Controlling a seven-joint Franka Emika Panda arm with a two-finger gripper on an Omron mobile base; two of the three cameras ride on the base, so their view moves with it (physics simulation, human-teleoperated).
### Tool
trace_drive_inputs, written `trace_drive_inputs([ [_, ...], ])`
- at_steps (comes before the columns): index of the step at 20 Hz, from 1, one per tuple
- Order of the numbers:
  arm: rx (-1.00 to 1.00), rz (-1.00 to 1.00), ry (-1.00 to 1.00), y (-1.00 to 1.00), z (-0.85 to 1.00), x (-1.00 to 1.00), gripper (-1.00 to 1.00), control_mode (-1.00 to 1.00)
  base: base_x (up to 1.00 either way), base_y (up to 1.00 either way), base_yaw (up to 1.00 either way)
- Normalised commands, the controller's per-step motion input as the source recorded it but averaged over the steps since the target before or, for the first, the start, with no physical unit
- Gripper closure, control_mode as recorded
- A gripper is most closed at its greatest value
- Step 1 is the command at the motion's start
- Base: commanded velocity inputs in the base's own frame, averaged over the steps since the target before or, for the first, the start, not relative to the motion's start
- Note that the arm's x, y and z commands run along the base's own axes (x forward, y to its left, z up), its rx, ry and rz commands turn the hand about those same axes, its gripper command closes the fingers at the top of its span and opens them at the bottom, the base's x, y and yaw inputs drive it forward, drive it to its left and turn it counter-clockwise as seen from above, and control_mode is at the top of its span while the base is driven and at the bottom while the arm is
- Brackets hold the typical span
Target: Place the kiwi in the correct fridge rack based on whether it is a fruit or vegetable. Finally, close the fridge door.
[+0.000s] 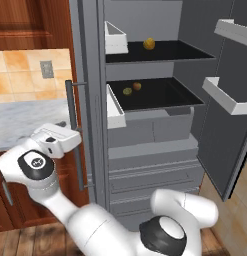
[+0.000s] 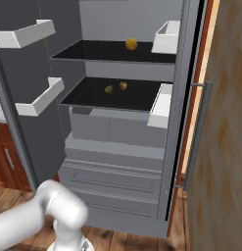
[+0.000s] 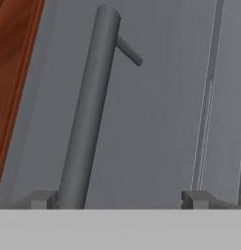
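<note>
A white robot arm (image 1: 70,220) reaches toward an open grey fridge (image 1: 155,150), its hand (image 3: 119,199) spread wide and empty, the 2 fingertips (image 3: 41,199) low in the hand view standing well apart. One fingertip sits just beside the base of a grey bar handle (image 3: 88,112) that climbs toward the upper middle of that frame, against a flat grey panel with a strip of red-brown wood (image 3: 12,73) at the far left.

In the left base view, the kiwi (image 1: 127,91) lies on the lower black shelf (image 1: 160,97) at centre frame, just beside a round orange-brown fruit (image 1: 137,86); the 2 look close, though whether they touch cannot be told. A yellow-orange fruit (image 1: 149,44) rests alone on the upper black shelf (image 1: 165,52) near the top of the frame. White door bins (image 1: 227,95) line the open fridge door (image 1: 225,140) at the right. A marble countertop (image 1: 25,122) and tan tiled wall (image 1: 25,75) fill the left side, with a wooden floor (image 1: 25,240) below.
</note>
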Motion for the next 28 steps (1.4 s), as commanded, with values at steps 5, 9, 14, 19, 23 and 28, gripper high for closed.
trace_drive_inputs([
  [5, 0.0, -0.03, 0.0, -0.03, -0.04, 0.38, -1.0, -1.0, 0.0, 0.0, 0.0],
  [9, 0.0, 0.0, 0.0, -0.13, 0.0, 0.24, -1.0, -1.0, 0.0, 0.0, 0.0],
  [14, 0.0, 0.0, 0.0, -0.37, 0.0, 0.12, -1.0, -1.0, 0.0, 0.0, 0.0],
  [19, 0.0, 0.0, -0.03, -0.46, 0.0, 0.12, -1.0, -1.0, 0.0, 0.0, 0.0],
  [23, 0.0, 0.0, -0.07, -0.62, 0.0, 0.16, -1.0, -1.0, 0.0, 0.0, 0.0],
  [28, 0.0, 0.0, -0.07, -0.69, 0.0, 0.34, -1.0, -1.0, 0.0, 0.0, 0.0],
])
